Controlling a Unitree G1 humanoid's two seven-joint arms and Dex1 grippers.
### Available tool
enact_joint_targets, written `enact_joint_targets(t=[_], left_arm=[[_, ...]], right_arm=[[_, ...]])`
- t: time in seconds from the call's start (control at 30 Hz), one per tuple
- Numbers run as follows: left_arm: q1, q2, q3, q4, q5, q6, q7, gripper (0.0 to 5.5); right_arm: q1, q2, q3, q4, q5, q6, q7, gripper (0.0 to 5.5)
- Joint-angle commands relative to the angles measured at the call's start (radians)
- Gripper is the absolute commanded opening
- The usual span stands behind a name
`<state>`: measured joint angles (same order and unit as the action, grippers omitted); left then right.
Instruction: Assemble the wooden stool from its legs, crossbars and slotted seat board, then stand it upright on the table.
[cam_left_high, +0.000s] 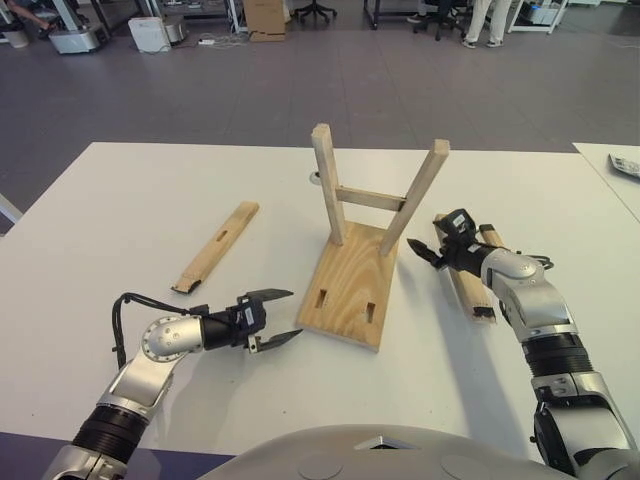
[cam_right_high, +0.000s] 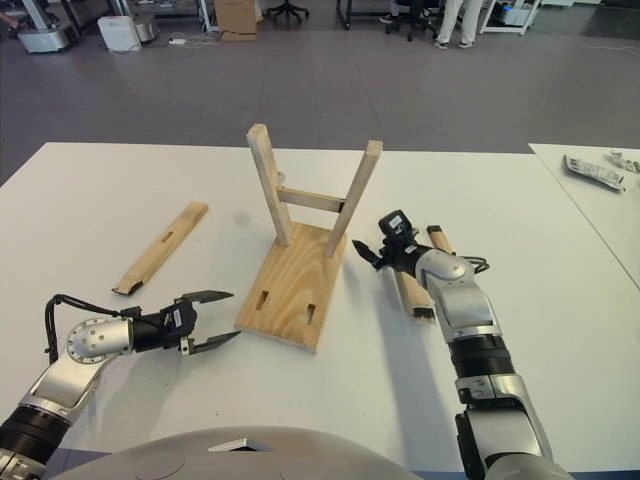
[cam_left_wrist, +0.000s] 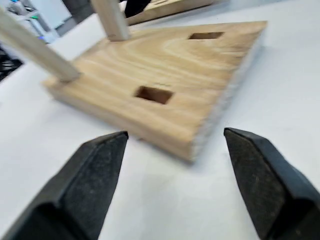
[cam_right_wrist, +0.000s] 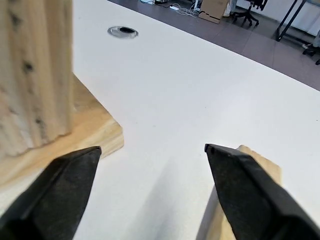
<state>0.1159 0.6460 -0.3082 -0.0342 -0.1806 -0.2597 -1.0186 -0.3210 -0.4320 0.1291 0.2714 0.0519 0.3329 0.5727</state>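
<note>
We see the slotted seat board (cam_left_high: 352, 262) lying flat on the white table (cam_left_high: 120, 200), near its middle. Two legs stand in the board's far end: the left leg (cam_left_high: 328, 185) is close to upright and the right leg (cam_left_high: 417, 198) leans outward at its top. A crossbar (cam_left_high: 370, 199) joins them about halfway up. At the board's near end, two rectangular slots (cam_left_wrist: 154, 94) are open with nothing in them.

A loose leg (cam_left_high: 218, 247) lies flat on the table to the left of the board, well apart from it. To the right of the board another loose wooden piece (cam_left_high: 468, 290) lies flat, partly under the right arm, and the end of a second piece (cam_left_high: 490, 236) shows just beyond it.

The left gripper (cam_left_high: 294, 313) sits low over the table just left of the board's near corner and points at it. Its fingers (cam_left_wrist: 95, 170) are spread wide and grasp nothing; the corner sits ahead of the gap without touching them.

The right gripper (cam_left_high: 422, 250) hovers close to the foot of the right leg, between that leg and the loose piece. Its fingers (cam_right_wrist: 65, 185) are likewise spread wide with only bare table between them. A round cable grommet (cam_right_wrist: 123, 31) is set in the table beyond the stool.
</note>
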Motion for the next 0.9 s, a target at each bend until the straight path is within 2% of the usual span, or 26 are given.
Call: enact_joint_targets(t=[0.03, 0.13, 0.3, 0.43, 0.77, 0.8, 0.83, 0.87, 0.9], left_arm=[[0.036, 0.004, -0.070, -0.056, -0.035, 0.089, -0.082, 3.54], [0.045, 0.008, -0.077, -0.072, -0.058, 0.129, -0.103, 3.54], [0.048, 0.006, -0.071, -0.089, -0.063, 0.145, -0.099, 3.54], [0.063, 0.014, -0.021, -0.122, -0.103, 0.168, -0.080, 3.54], [0.069, 0.007, -0.008, -0.132, -0.098, 0.182, -0.087, 3.54], [0.021, -0.064, 0.210, -0.162, -0.306, 0.235, 0.125, 3.54], [-0.018, -0.118, 0.372, -0.179, -0.458, 0.274, 0.283, 3.54], [-0.046, -0.156, 0.480, -0.189, -0.558, 0.305, 0.394, 3.54], [-0.066, -0.176, 0.534, -0.194, -0.611, 0.326, 0.459, 3.54]], right_arm=[[-0.080, 0.044, 0.106, 0.144, -0.111, -0.102, -0.019, 3.89], [-0.118, 0.075, 0.135, 0.217, -0.151, -0.166, -0.030, 3.89], [-0.138, 0.077, 0.114, 0.255, -0.156, -0.203, -0.040, 3.89], [-0.140, 0.022, 0.042, 0.222, -0.133, -0.198, -0.054, 3.89], [-0.137, 0.025, 0.034, 0.219, -0.140, -0.198, -0.049, 3.89], [-0.101, -0.006, -0.188, 0.115, 0.012, -0.139, -0.107, 3.89], [-0.079, -0.024, -0.351, 0.037, 0.131, -0.094, -0.152, 3.89], [-0.065, -0.035, -0.458, -0.019, 0.210, -0.063, -0.182, 3.89], [-0.059, -0.038, -0.512, -0.049, 0.253, -0.042, -0.200, 3.89]])
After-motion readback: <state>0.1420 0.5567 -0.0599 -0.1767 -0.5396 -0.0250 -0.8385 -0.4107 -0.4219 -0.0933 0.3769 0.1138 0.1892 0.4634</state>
